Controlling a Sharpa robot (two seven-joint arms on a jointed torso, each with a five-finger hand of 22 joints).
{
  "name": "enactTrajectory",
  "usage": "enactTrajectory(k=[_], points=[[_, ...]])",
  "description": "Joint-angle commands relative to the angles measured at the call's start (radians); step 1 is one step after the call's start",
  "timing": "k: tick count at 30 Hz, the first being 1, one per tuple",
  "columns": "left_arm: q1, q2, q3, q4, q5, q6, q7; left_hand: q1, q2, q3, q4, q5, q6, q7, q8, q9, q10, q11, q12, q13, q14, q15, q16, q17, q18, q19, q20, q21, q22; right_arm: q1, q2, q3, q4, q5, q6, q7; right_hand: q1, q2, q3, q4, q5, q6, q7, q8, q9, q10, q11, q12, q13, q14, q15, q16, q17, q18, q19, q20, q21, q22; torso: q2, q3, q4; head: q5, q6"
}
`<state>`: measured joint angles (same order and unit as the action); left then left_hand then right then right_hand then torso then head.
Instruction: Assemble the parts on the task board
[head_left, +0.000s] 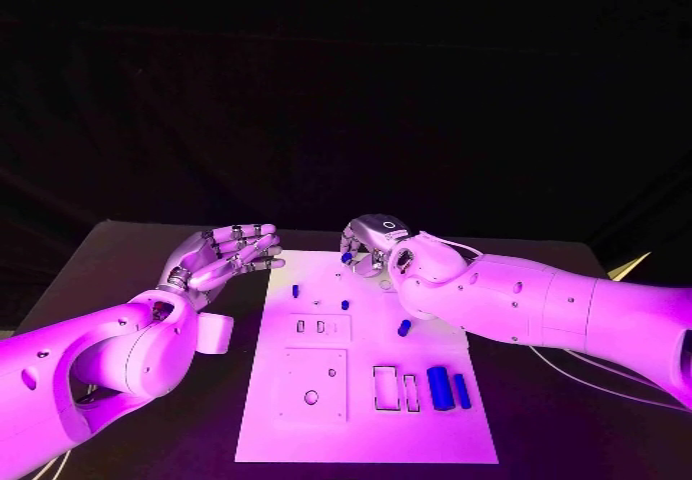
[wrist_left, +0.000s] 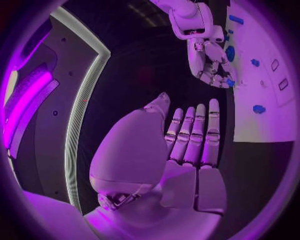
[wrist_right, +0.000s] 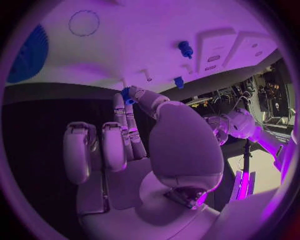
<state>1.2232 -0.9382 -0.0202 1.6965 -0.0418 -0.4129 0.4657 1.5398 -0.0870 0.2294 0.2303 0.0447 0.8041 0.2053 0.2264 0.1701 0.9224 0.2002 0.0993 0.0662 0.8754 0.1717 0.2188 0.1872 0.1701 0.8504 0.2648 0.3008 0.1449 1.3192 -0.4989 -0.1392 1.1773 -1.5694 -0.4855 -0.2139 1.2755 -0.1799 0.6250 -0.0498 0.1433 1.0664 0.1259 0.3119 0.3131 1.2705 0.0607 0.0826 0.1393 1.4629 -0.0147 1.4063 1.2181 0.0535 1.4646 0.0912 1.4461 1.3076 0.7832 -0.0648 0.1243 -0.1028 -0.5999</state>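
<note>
The right hand pinches a small blue part over the task board's far edge, seemingly to seat it, while the left hand waits spread and empty over the worktop alongside.

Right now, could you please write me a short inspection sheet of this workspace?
Surface: black table, bare around the board.
Job's things: white task board lies in the middle; blue parts on it, among them two long pieces near its right edge and small pegs at the far end.
Clutter: nothing seen.
Hands: left hand holds nothing, fingers apart, beside the board's far left corner; right hand over the far edge pinches a small blue part.
Cables: thin pale cables on the table under the right arm.
Surroundings: dark backdrop.
</note>
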Motion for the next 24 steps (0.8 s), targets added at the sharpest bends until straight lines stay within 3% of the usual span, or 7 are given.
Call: enactTrajectory(k=[1, 12, 16, 24], points=[[0.002, 0.001, 0.001, 0.004, -0.005, 0.02, 0.004, -0.001, -0.01, 0.002, 0.004, 0.004, 0.0, 0.044, -0.004, -0.001, 0.004, 0.005, -0.003, -0.002, -0.006, -0.003, -0.003, 0.001, 0.011, 0.007, 0.002, 0.006, 0.001, -0.001, 0.008, 0.001, -0.009, -0.001, -0.01, -0.006, 0.009, 0.022, 0.002, -0.003, 0.0, -0.006, -0.002, 0.001, 0.067, 0.006, -0.003, -0.005, 0.0, 0.047, -0.005, 0.004, -0.002, -0.008, 0.0, -0.006, 0.0, 0.048, -0.001, -0.0012, 0.0012, 0.002, -0.005], [0.003, 0.001, 0.002, 0.003, -0.005, 0.019, 0.004, -0.001, -0.01, 0.002, 0.003, 0.004, 0.0, 0.044, -0.004, -0.001, 0.005, 0.005, -0.005, -0.002, -0.006, -0.003, -0.004, 0.001, 0.011, 0.007, 0.001, 0.007, 0.001, -0.005, 0.028, 0.001, -0.04, 0.0, 0.023, -0.014, 0.009, 0.021, 0.002, -0.004, 0.0, -0.008, -0.001, 0.002, 0.07, 0.005, -0.002, -0.006, 0.001, 0.047, -0.004, 0.004, -0.001, -0.008, 0.0, -0.005, 0.0, 0.048, 0.0, -0.0005, 0.0028, 0.005, -0.008], [0.003, 0.001, 0.002, 0.002, -0.005, 0.02, 0.004, -0.001, -0.01, 0.002, 0.003, 0.004, 0.0, 0.044, -0.004, -0.001, 0.005, 0.005, -0.005, -0.002, -0.006, -0.003, -0.004, 0.001, 0.011, 0.007, 0.001, 0.007, 0.001, -0.006, 0.03, 0.001, -0.046, 0.001, 0.035, -0.015, 0.009, 0.02, 0.002, -0.004, 0.0, -0.009, -0.001, 0.002, 0.07, 0.005, -0.002, -0.006, 0.001, 0.047, -0.004, 0.004, -0.003, -0.008, -0.001, -0.005, -0.001, 0.047, -0.001, -0.002, 0.0026, 0.005, -0.01], [0.003, 0.0, 0.002, 0.0, -0.005, 0.02, 0.004, -0.001, -0.01, 0.002, 0.003, 0.004, 0.0, 0.044, -0.004, -0.001, 0.005, 0.005, -0.005, -0.002, -0.006, -0.003, -0.004, 0.001, 0.011, 0.007, 0.001, 0.007, 0.001, -0.007, 0.034, 0.001, -0.056, -0.004, 0.059, -0.022, 0.007, 0.019, 0.002, -0.004, -0.001, -0.01, 0.0, 0.002, 0.072, 0.005, -0.002, -0.007, 0.002, 0.047, -0.004, 0.004, -0.003, -0.008, -0.001, -0.005, -0.001, 0.047, 0.0, -0.0016, 0.0025, 0.005, -0.019]])
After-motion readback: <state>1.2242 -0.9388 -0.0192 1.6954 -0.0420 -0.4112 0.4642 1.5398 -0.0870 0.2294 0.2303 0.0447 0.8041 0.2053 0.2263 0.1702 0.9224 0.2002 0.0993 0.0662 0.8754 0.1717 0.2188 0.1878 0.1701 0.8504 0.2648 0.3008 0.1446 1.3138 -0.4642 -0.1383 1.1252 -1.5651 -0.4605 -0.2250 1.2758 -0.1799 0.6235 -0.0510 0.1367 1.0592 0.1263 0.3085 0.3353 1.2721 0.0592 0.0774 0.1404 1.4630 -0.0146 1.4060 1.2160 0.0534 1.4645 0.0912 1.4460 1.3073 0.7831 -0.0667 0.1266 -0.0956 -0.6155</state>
